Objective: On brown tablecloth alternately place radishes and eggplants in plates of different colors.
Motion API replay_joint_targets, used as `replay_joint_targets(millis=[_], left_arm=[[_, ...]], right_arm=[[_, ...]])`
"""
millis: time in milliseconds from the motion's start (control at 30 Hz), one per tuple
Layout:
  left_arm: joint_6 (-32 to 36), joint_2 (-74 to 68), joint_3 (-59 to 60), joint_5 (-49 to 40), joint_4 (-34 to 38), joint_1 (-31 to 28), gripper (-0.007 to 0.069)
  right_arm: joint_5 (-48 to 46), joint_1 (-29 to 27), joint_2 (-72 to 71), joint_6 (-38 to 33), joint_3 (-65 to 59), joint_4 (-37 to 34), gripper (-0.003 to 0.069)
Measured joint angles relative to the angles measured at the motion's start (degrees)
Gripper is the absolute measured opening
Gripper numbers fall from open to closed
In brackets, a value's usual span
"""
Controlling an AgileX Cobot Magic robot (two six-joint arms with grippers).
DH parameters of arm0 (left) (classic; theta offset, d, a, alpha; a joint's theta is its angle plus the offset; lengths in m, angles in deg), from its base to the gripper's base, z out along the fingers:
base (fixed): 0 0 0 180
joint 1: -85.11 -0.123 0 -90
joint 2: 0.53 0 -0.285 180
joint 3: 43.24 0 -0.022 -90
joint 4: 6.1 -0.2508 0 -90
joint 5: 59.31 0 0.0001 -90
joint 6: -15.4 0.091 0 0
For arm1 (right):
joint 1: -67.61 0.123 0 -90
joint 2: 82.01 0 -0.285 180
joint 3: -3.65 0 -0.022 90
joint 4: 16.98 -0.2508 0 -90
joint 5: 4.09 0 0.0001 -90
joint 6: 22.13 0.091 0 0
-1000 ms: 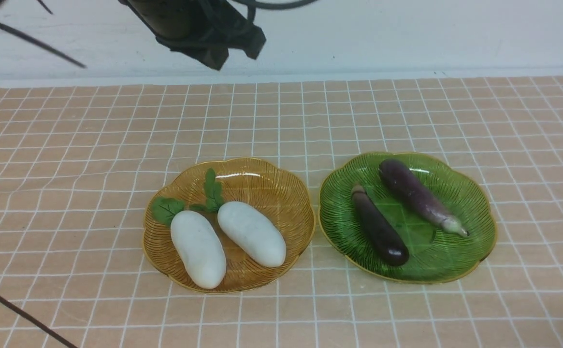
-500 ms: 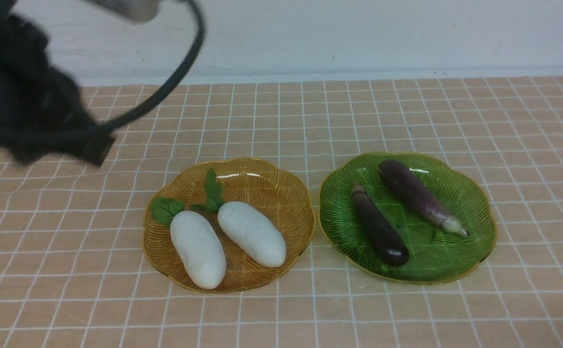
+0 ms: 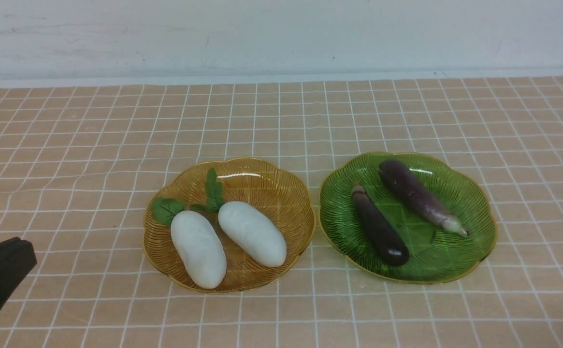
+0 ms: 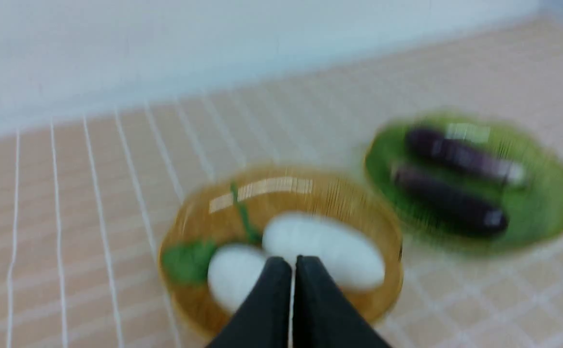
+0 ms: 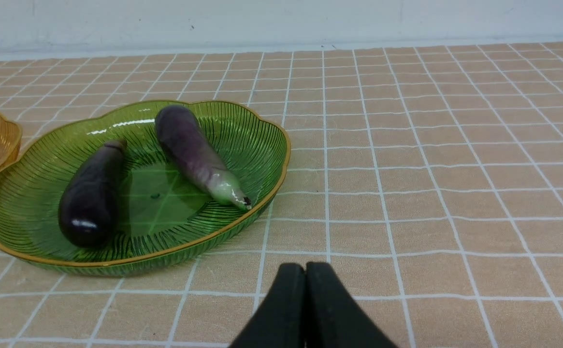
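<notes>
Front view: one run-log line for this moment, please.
radishes: amber plate | eggplants: green plate | both end effectors shut, empty

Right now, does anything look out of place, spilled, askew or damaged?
Nothing stands out. Both radishes lie inside the amber plate, both eggplants inside the green plate, and neither plate is tipped. The brown tablecloth is only slightly rippled on the robot's left. Nothing is spilled or visibly damaged.

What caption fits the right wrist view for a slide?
Shut right gripper above the brown tablecloth, facing two eggplants in the green plate.
</notes>
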Motion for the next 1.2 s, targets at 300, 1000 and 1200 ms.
replay_joint_targets(millis=[300, 1000, 1200], left_arm=[[-0.13, 11.35, 9.40, 6.27, 0.00, 0.00, -0.0004], [12.07, 20.75, 30.06, 10.11, 4.86, -23.71, -0.0003], [9.99, 21.04, 30.06, 5.28, 3.86, -23.89, -0.0003]], right_arm=[[0.05, 0.00, 0.00, 0.00, 0.00, -0.01, -0.0015], [0.05, 0.00, 0.00, 0.05, 0.00, -0.12, -0.0015], [0.05, 0.00, 0.00, 0.05, 0.00, -0.12, -0.0015]])
